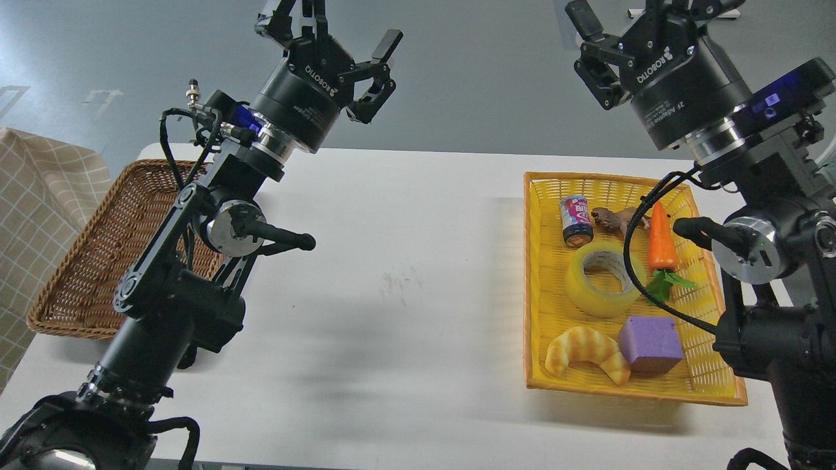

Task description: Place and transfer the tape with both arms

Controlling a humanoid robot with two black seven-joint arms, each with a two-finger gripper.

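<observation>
A: How will the wide roll of translucent yellow packing tape with the grey-white cardboard core [602, 279] handle?

B: My guess is light and stiff, since the wound layers and the core should keep it from squashing. The glossy outer wall looks slick, so I'd rather pinch through the ring, with one finger down the core hole and one outside, than squeeze across the whole width.

A: Where does it sit?

B: It lies flat, hole up, in the middle of the yellow plastic mesh tray [542, 326]. From the roll, a small printed can [576, 221] is just beyond, an orange toy carrot with green leaves [662, 248] just to its right, and a golden croissant [586, 352] and a purple foam block [649, 343] on the near side. A black cable of the right arm crosses in front of its rim.

A: And the claws?

B: The left gripper [339, 42] is raised beyond the table, well left of the roll, fingers spread and empty. The right gripper [591, 55] hangs high beyond the tray, also parted, holding nothing.
</observation>
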